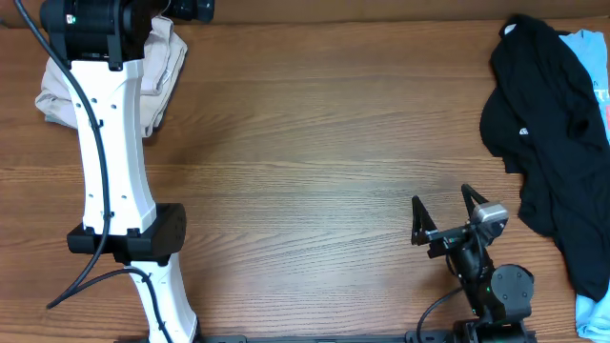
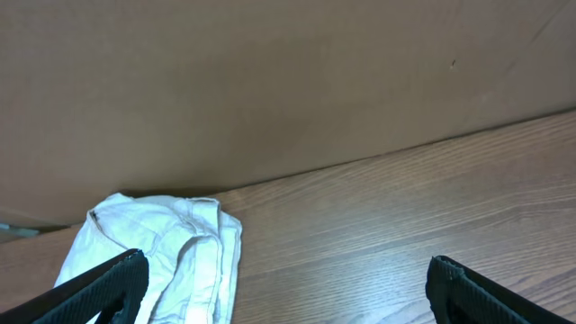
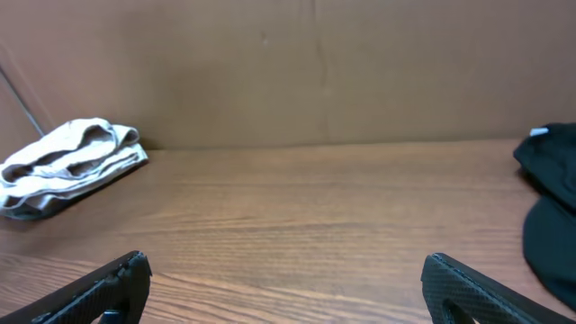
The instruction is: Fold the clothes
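The clothes (image 1: pixel 57 95) are a pale beige bundle lying bunched at the table's far left corner, partly under my left arm (image 1: pixel 110 162). In the left wrist view the clothes (image 2: pixel 180 247) lie low on the left, against the back wall. My left gripper (image 2: pixel 286 263) stands wide open above them, its left finger (image 2: pixel 103 288) over the cloth's near edge, with nothing gripped. My right gripper (image 1: pixel 441 205) is open near the front right, far from the bundle. In the right wrist view the clothes (image 3: pixel 72 162) show far off to the left, and the right gripper (image 3: pixel 286 263) holds nothing.
A black garment (image 1: pixel 543 124) sprawls along the right edge, also seen as the black garment (image 3: pixel 551 207) in the right wrist view. Light-blue fabric (image 1: pixel 591 52) peeks from under it. A brown wall (image 2: pixel 270 90) backs the wooden table (image 1: pixel 315 143).
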{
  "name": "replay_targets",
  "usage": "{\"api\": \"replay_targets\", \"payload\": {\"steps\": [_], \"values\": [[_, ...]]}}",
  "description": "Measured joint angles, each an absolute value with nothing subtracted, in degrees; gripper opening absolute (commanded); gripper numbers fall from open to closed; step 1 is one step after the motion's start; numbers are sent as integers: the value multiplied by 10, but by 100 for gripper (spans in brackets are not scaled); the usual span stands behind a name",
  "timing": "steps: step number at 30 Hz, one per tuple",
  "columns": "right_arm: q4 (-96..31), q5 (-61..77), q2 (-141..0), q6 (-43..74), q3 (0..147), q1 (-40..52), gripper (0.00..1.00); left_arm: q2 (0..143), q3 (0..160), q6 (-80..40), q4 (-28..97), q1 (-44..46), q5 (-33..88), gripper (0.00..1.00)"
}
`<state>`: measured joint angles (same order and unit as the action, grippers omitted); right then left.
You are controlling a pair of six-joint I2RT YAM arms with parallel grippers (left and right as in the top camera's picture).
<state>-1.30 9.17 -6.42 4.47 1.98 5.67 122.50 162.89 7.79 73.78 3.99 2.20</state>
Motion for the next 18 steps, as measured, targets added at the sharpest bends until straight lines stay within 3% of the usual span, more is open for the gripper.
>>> {"api": "replay_targets", "payload": {"steps": [18], "values": [[-43,79,-8,45,10,56,100,1225,1629,78,738,40,22,100]]}}
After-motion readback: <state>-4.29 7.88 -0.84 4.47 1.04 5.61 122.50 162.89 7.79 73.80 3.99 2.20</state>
